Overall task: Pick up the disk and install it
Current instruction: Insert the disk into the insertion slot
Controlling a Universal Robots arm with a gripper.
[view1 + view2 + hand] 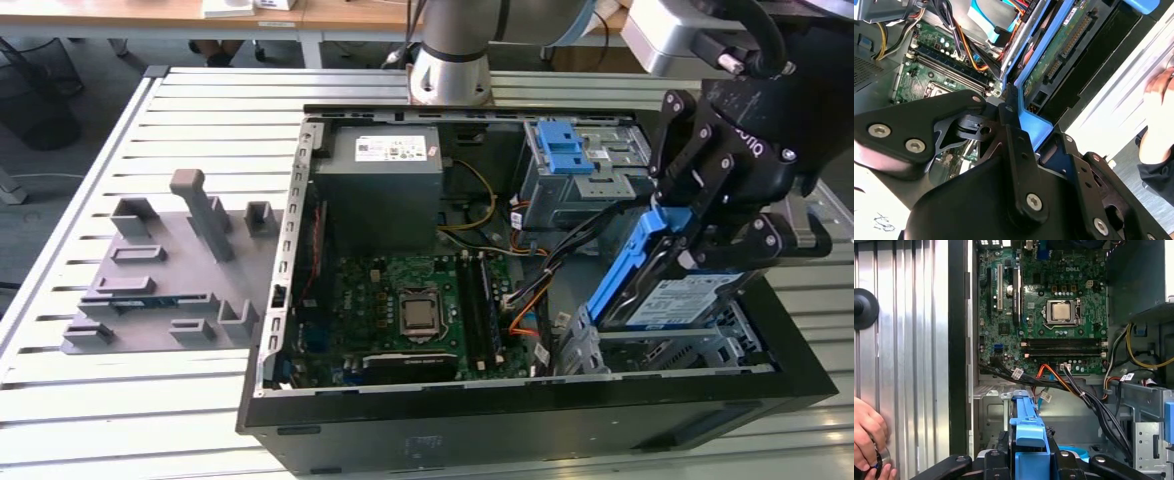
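Observation:
The disk [678, 300], a silver drive with a white-and-blue label in a blue carrier frame, hangs tilted on edge over the drive cage [727, 340] at the front of the open computer case on the exterior view's right. My gripper [701, 240] is shut on its upper part. In the second wrist view the disk's green circuit-board side [1064, 45] points down into the case, with the black gripper [1036, 135] clamped on the blue frame. In the first wrist view the disk's blue frame [1029, 437] sticks out from the gripper [1029, 462] above the bay.
In the case are a grey power-supply box [380, 175], the motherboard [400, 300], a light-blue latch piece [567, 150] and loose cables [561, 250] beside the bay. A grey fixture [160, 270] stands on the slatted table. A person's hand [866, 440] is by the case.

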